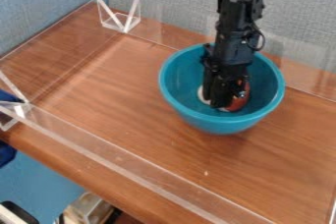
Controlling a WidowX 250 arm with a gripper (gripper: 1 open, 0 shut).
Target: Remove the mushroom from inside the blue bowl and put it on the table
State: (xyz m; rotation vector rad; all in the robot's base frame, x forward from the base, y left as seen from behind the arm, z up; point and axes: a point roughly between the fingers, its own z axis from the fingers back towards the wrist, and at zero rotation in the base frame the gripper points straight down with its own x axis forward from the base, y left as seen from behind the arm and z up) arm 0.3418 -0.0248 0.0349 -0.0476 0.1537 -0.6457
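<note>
The teal-blue bowl stands on the table at the right. My black gripper reaches straight down into it, fingertips at the bowl's bottom. The mushroom lies between the fingers: its reddish-brown cap shows to the right of them and a bit of cream stem to the left. The fingers stand narrow and pinch it. Most of the mushroom is hidden behind them.
Low clear acrylic walls edge the wood-grain top on all sides. A clear clip-like bracket stands at the back left corner. Bare wood stretches to the left and in front of the bowl.
</note>
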